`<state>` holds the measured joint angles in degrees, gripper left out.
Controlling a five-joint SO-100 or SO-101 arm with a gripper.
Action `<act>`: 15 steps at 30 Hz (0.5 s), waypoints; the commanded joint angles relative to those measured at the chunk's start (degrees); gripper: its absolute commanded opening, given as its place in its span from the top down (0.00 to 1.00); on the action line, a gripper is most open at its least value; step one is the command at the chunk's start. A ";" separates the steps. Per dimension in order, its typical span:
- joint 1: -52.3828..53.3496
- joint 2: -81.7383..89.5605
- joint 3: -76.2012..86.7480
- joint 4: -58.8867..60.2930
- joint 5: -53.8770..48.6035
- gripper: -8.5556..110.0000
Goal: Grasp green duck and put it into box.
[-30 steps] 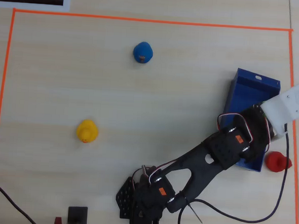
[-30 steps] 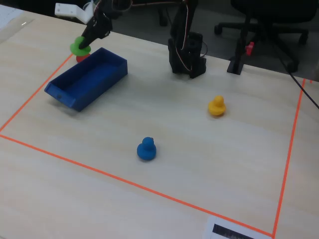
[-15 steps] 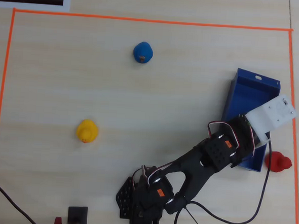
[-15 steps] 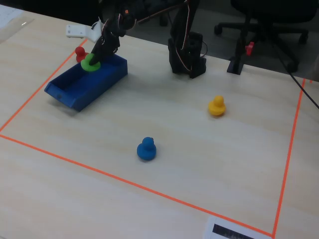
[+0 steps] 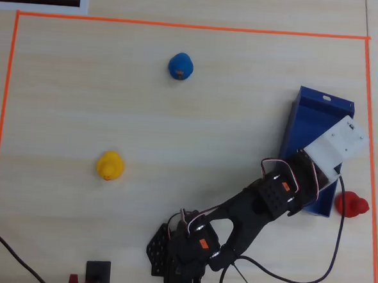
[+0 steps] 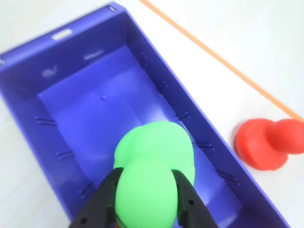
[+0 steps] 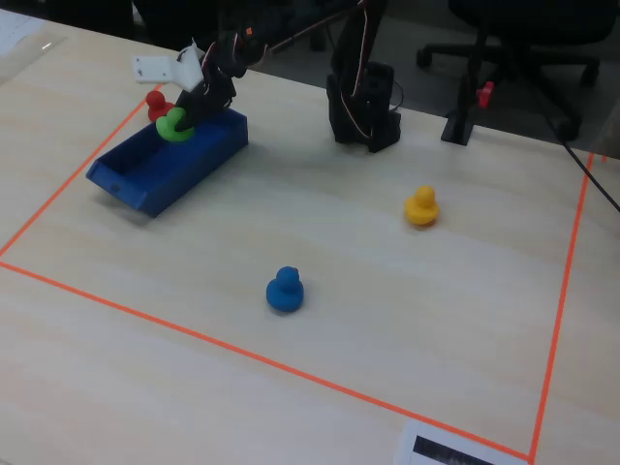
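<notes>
My gripper is shut on the green duck, its black fingers pressing the duck's sides. It holds the duck in the air over the inside of the dark blue box. In the fixed view the green duck hangs in the gripper just above the box, near its far end. In the overhead view the arm and its white camera mount hide the duck; the box shows at the right.
A red duck lies just outside the box, by the orange tape border; it shows in the overhead view too. A yellow duck and a blue duck stand apart on the table. The arm's base stands at the edge.
</notes>
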<state>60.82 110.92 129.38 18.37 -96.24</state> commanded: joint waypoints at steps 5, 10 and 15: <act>1.05 3.52 -1.14 2.46 -0.79 0.70; -0.18 5.62 -3.87 10.02 -0.79 0.74; -8.88 10.37 -13.01 21.45 4.31 0.88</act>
<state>58.54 116.46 124.37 33.40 -95.01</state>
